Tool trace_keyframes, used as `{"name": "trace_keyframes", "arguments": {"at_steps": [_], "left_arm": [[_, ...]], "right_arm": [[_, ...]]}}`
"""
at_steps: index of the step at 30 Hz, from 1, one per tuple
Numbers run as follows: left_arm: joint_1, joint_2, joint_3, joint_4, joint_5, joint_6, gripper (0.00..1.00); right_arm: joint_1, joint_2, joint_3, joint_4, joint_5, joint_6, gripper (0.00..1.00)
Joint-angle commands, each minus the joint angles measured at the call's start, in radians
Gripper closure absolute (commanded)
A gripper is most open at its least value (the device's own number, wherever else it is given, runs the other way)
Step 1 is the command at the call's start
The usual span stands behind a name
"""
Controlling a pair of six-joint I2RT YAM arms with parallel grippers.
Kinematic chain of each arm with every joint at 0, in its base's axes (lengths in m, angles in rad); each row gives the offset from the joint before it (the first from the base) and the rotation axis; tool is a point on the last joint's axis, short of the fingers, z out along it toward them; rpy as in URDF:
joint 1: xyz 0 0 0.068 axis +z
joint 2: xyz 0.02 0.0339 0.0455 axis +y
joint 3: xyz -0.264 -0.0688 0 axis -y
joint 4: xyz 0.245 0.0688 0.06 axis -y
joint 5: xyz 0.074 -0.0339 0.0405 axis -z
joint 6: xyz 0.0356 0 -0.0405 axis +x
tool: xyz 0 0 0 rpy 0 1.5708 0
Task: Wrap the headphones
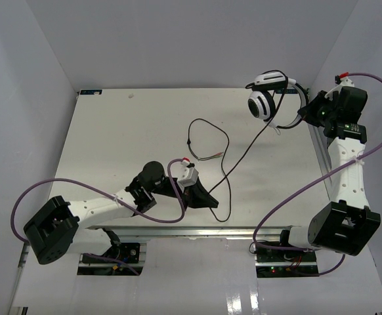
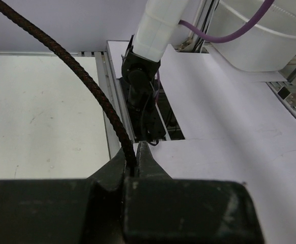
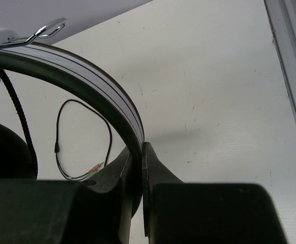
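Observation:
The headphones (image 1: 264, 100) hang above the table's far right corner, white striped earcup facing left. My right gripper (image 1: 303, 113) is shut on their dark headband (image 3: 94, 84), pinched between the jaws (image 3: 139, 152). The thin black cable (image 1: 243, 152) runs from the headphones down to the table's middle front. My left gripper (image 1: 212, 203) is shut on it there; the braided cable (image 2: 94, 96) enters the closed jaws (image 2: 134, 162). The rest of the cable loops on the table (image 1: 211, 134), and its coloured-wire end (image 1: 204, 157) lies flat, also showing in the right wrist view (image 3: 94, 168).
The white table (image 1: 112, 144) has a metal rail along its right edge (image 1: 319, 147) and front edge (image 1: 178, 230). Thick purple robot cables (image 1: 375, 125) arc beside both arms. The right arm's base (image 2: 140, 96) shows ahead in the left wrist view.

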Motion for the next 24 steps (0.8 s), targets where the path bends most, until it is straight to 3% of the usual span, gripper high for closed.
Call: {"name": "trace_keyframes", "arguments": {"at_steps": [1,10,15,20,24], "left_arm": [[0.004,-0.031,-0.025,-0.104,-0.033,0.089,1.0],[0.13,0.084,-0.063,-0.082,0.013,0.115,1.0],[0.222,0.146,-0.022,-0.036,0.083,0.085,1.0],[0.304,0.164,0.039,-0.044,0.134,0.074,1.0],[0.382,0.15,0.069,-0.075,0.176,0.077,1.0]], "right_arm": [[-0.002,-0.041,0.019,0.097,-0.067,0.041,0.92],[-0.013,-0.08,0.078,0.087,-0.388,0.052,0.92],[-0.012,-0.123,0.04,0.145,-0.624,-0.034,0.92],[-0.013,-0.175,0.015,0.063,-0.675,-0.244,0.92],[-0.012,-0.206,-0.002,-0.018,-0.589,-0.418,0.92]]}}
